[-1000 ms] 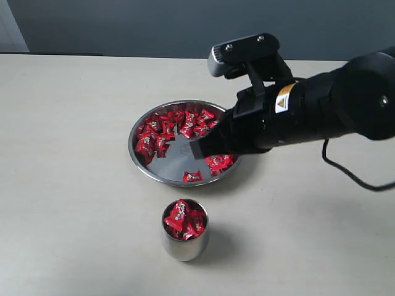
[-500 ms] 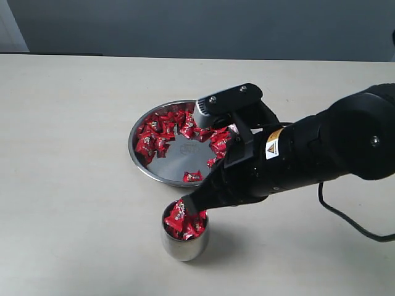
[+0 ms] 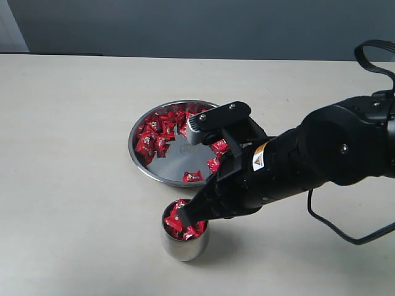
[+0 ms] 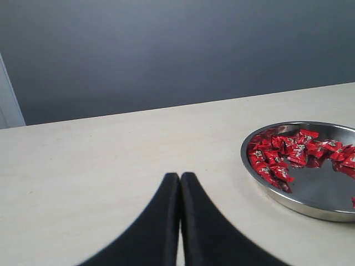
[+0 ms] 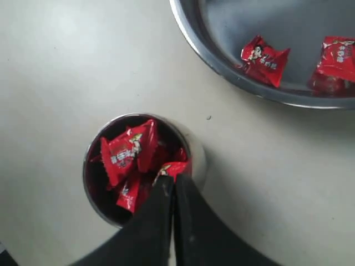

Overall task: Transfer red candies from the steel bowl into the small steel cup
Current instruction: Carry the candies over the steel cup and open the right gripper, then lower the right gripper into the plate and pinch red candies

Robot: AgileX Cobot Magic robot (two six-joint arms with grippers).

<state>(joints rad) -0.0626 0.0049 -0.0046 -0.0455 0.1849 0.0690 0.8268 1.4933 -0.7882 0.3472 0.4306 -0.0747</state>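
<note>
Nearest the camera, on the near side of the steel bowl [image 3: 166, 161] and not touching it, stands the small steel cup [image 3: 184, 245]. It's upright on the tabletop [image 3: 74, 185] and packed with red candies [image 3: 176, 216] heaped up to its rim. My right tool [image 3: 185, 217] is over the cup's mouth, angled down from the bowl's right side, tips just at the top of the heap. The wrist camera shows the jaws pressed together with no gap, and my right tool [image 5: 169, 180] has a red wrapper sitting right at its tips. I cannot tell whether that wrapper is pinched or just lying in the cup [image 5: 198, 160] with the other candies [image 5: 127, 152].

My right arm [image 3: 321, 154], black with a yellow warning sticker [image 3: 257, 161], crosses above the bowl's near right rim, with a black cable [image 3: 333, 228] looping off to the right.

Now the bowl itself. More red candies crowd its far and left side, a few lie loose near the closer rim, and the middle is bare, shiny steel. Beyond the bowl there's open tabletop, then a grey wall [image 3: 185, 24].

As for my left tool [image 4: 179, 176], its jaws are closed on nothing. It hovers over bare tabletop apart from the bowl [image 4: 321, 188], whose candies [image 4: 283, 152] I see beyond it.
</note>
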